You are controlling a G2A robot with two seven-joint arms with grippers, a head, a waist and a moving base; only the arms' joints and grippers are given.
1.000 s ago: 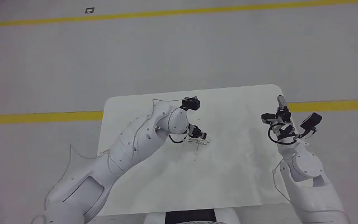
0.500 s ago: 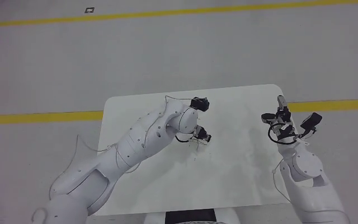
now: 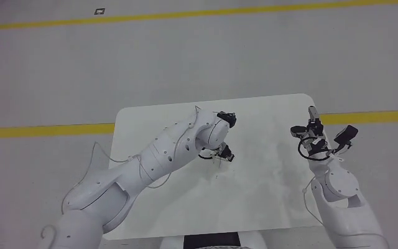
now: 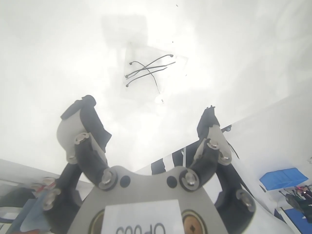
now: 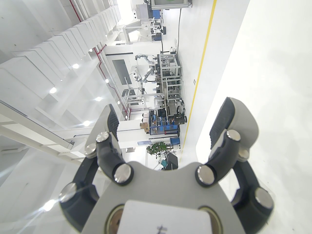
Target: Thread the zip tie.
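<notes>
Several thin dark zip ties [image 4: 148, 70] are lying in a loose heap near the middle of the white table [image 3: 267, 193]. They are crossing over one another, with most of their small heads pointing one way and their tails the other. They are resting on a clear sheet [image 4: 176, 68] that is lying flat on the tabletop, its edges showing faintly around the heap.

The left gripper [image 4: 146, 105] is hanging well above the heap without touching it, pointing down at the table. Its jaws are standing wide apart and are holding nothing. The ties are showing beyond the gap between the two dark fingertips [image 4: 84, 103]. In the top view the left arm is stretching from the near left corner of the table toward its middle, with the wrist bending over the ties.

The right gripper [image 5: 169, 105] is sitting well apart from the ties, at the right edge of the table. It is raised and pointing away from the robot toward the room beyond. Its jaws are also standing wide and are gripping nothing. Past its fingers, the right wrist view is taking in a pale floor with a yellow line [image 5: 202, 59] and racks of machinery [image 5: 168, 79] far off.

In the top view a yellow stripe [image 3: 62, 131] is running across the grey floor behind the table. In the left wrist view a blue box [image 4: 282, 177] is sitting beyond the table's edge.
</notes>
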